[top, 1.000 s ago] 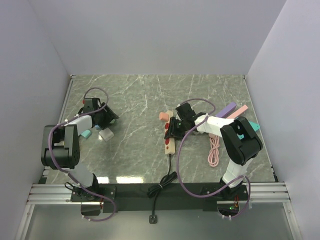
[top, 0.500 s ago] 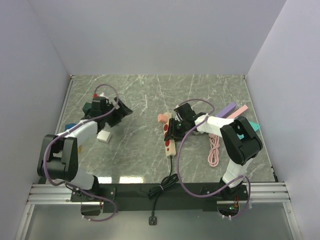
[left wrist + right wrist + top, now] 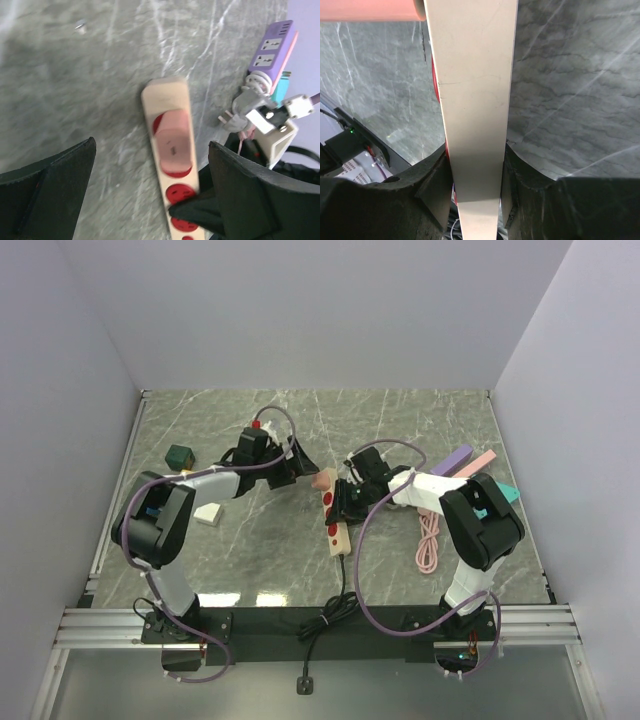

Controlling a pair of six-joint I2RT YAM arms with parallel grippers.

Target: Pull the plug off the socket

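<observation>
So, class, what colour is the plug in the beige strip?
The plug is pale pink; left wrist view shows it best.

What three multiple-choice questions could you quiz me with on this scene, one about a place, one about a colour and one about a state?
1. Where on the long beige power strip does the pink rounded plug sit?
A. In the end socket farthest from the arms
B. In the middle socket
C. In the end socket nearest the cord

2. What colour are the strip's round sockets?
A. Blue
B. Red
C. White

3. What state is the left gripper in?
A. Shut on the plug
B. Shut on nothing
C. Open, not touching the plug

Answers:
1 A: the top view shows the plug at the strip's far tip.
2 B: the left wrist view shows red rounds below the plug.
3 C: its fingers stand wide apart, clear of the plug.
</observation>
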